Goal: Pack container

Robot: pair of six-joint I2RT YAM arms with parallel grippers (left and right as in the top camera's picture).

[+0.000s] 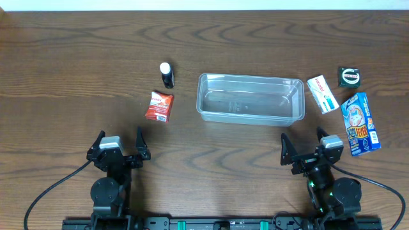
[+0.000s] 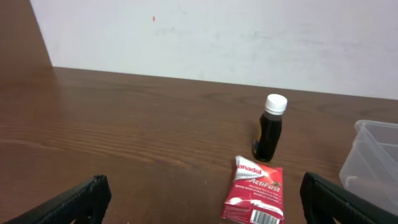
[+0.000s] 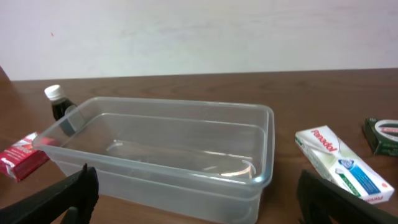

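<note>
The clear plastic container (image 1: 250, 98) stands empty at the table's middle; it also shows in the right wrist view (image 3: 161, 149) and its corner in the left wrist view (image 2: 373, 155). A red sachet (image 1: 158, 106) (image 2: 254, 190) (image 3: 22, 155) and a dark bottle with a white cap (image 1: 167, 75) (image 2: 269, 127) (image 3: 58, 102) lie left of it. A white box (image 1: 323, 94) (image 3: 339, 165), a small green box and a blue carton (image 1: 360, 124) lie to its right. My left gripper (image 1: 119, 145) (image 2: 199, 205) and right gripper (image 1: 305, 144) (image 3: 199, 199) are open and empty near the front edge.
A white wall (image 2: 217, 37) rises behind the table's far edge. Cables run from both grippers out to the sides.
</note>
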